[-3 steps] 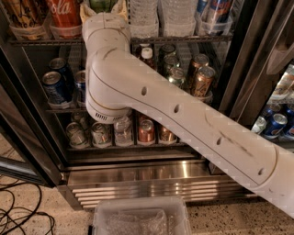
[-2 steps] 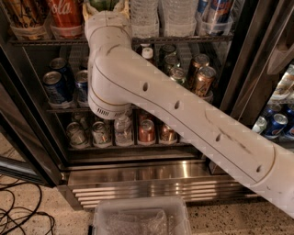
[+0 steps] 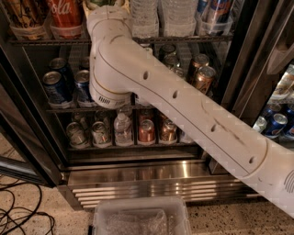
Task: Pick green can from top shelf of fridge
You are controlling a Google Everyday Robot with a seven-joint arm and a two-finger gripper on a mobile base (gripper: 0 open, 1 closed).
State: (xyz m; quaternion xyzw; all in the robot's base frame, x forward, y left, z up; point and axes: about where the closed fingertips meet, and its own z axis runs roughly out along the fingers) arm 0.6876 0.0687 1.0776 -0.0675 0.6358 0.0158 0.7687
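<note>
Nearest, a clear plastic tub (image 3: 140,218) sits on the floor before the fridge (image 3: 138,176). The white arm (image 3: 193,114) crosses the lower racks up to the top shelf (image 3: 193,39). Its wrist hides the jaws, so I cannot tell their state. A sliver of the green can (image 3: 98,3) shows just above the wrist, beside a red cola can (image 3: 66,13).

arm (image 3: 183,105): white, dark round holes | gripper: up at the top shelf (image 3: 183,39), hidden past its white wrist | green can (image 3: 102,2): pale lime sliver | cola can (image 3: 65,13): red, white script | middle-rack cans (image 3: 55,87): blue at left | fridge (image 3: 151,183): silver ribbed base, dark interior | floor (image 3: 46,202): speckled beige
</note>
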